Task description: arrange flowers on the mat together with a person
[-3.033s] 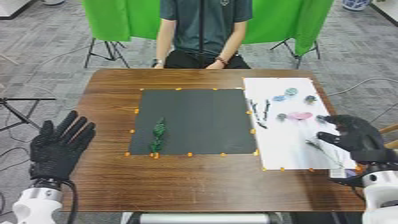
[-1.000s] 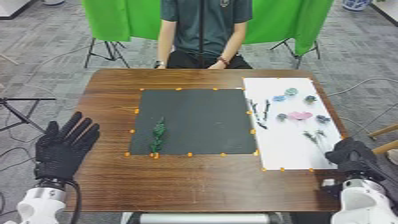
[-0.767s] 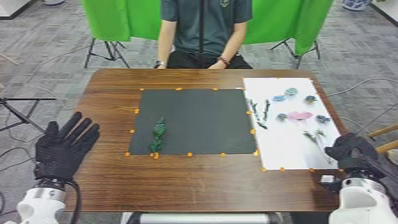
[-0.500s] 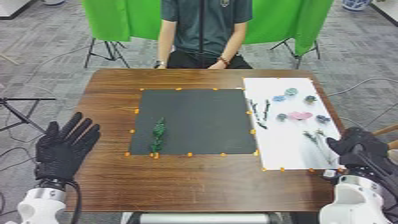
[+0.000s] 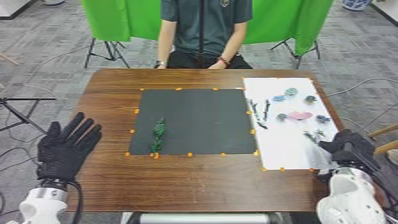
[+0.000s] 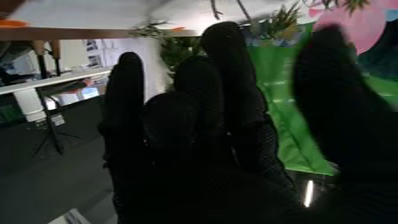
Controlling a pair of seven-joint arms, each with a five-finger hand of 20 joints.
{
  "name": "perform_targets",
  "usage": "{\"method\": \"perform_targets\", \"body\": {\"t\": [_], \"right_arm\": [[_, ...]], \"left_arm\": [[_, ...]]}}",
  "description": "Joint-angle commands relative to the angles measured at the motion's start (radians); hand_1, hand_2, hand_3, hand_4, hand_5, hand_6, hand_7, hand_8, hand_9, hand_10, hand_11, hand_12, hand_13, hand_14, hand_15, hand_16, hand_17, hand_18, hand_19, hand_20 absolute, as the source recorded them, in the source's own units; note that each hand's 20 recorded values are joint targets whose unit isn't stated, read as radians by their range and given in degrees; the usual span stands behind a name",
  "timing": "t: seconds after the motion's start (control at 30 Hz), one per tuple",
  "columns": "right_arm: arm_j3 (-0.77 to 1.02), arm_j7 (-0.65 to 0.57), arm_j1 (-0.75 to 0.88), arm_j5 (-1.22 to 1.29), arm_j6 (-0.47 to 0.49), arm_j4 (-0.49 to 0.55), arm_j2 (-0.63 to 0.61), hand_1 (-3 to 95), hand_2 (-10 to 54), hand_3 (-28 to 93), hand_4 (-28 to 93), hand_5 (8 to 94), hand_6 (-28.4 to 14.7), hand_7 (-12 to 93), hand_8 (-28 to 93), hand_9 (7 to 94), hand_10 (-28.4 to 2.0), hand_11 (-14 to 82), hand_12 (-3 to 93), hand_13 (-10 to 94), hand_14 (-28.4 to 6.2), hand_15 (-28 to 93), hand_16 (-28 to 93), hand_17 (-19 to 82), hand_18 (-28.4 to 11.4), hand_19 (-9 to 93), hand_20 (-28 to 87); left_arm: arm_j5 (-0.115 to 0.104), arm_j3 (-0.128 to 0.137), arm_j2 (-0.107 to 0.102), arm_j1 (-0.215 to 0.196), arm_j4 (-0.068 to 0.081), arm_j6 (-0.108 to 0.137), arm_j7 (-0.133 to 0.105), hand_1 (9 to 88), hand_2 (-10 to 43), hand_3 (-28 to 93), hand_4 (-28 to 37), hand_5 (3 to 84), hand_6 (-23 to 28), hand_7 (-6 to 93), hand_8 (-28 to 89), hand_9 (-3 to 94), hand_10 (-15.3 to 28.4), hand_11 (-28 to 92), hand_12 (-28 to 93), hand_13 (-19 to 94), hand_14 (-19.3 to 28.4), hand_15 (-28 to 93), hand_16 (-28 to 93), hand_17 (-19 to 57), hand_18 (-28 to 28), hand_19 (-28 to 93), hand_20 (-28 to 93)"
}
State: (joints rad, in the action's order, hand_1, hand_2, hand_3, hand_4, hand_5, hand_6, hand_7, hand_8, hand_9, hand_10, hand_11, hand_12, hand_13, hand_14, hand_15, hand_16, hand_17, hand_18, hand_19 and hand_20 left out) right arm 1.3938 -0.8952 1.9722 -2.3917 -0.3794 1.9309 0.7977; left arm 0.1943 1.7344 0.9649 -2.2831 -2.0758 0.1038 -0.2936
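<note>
Flowers (image 5: 300,115) lie beside the mat (image 5: 195,117) in head view.

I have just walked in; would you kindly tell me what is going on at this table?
It looks like flower arranging with a robot. Its right hand is at the near right part of the white mat, close to some thin sprigs, with nothing visibly in its grasp. The left hand is open by the table's left edge. One green sprig lies on the dark mat, while a pink flower and others are on the white one.
</note>
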Motion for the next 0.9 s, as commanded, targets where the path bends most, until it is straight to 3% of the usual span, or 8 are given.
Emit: {"method": "perform_targets", "body": {"t": [0.03, 0.2, 0.37, 0.9], "right_arm": [[-0.026, -0.015, 0.017, 0.021, -0.004, -0.028, 0.01, 52.3, -9.5, 71, -26, 68.1, -3.2, 48, 12, 63.9, -16.1, 55.5, 50.4, 57, -16.6, 86, 36, 28, -22.6, 77, 29], [-0.039, -0.011, 0.002, 0.032, 0.007, -0.03, 0.008, 55.3, -9.5, 73, -25, 68.6, -2.6, 50, 13, 66.2, -15.2, 51.1, 54.9, 58, -16.2, 86, 36, 28, -22.5, 77, 30], [-0.042, -0.003, -0.003, 0.051, -0.066, -0.013, -0.006, 55.7, -9.5, 75, -24, 68.8, -3.0, 51, 13, 66.9, -15.1, 49.9, 55.5, 59, -15.7, 85, 36, 28, -22.3, 77, 30], [-0.038, 0.03, -0.026, 0.126, -0.19, 0.171, -0.03, 53.8, -9.5, 78, -22, 69.1, -4.0, 52, 15, 67.5, -15.4, 48.7, 55.0, 60, -15.9, 85, 35, 29, -22.7, 77, 30]], "left_arm": [[-0.005, -0.006, 0.002, -0.001, 0.009, 0.007, 0.016, 25.2, 10.7, 69, -28.3, 40.9, 6.8, 6.9, -9, 36.7, 13.2, 13, 5, 26, 15.9, 25, -7, -4.7, 12.0, 29, 7], [-0.006, -0.007, 0.002, -0.004, 0.009, 0.004, 0.015, 25.2, 10.7, 69, -28.3, 41.0, 6.8, 6.9, -9, 36.7, 13.1, 13, 5, 26, 15.8, 25, -7, -4.7, 12.0, 29, 7], [-0.007, -0.012, 0.002, 0.0, 0.011, 0.003, 0.018, 25.2, 10.7, 69, -28.3, 40.9, 6.7, 7.0, -9, 36.7, 13.1, 13, 5, 26, 15.8, 25, -7, -4.7, 12.0, 29, 7], [-0.006, -0.006, -0.001, -0.006, 0.009, 0.004, 0.017, 25.1, 10.7, 69, -28.3, 40.9, 6.8, 6.9, -9, 36.8, 13.2, 13, 5, 26, 15.9, 25, -7, -4.8, 12.0, 29, 7]]}}
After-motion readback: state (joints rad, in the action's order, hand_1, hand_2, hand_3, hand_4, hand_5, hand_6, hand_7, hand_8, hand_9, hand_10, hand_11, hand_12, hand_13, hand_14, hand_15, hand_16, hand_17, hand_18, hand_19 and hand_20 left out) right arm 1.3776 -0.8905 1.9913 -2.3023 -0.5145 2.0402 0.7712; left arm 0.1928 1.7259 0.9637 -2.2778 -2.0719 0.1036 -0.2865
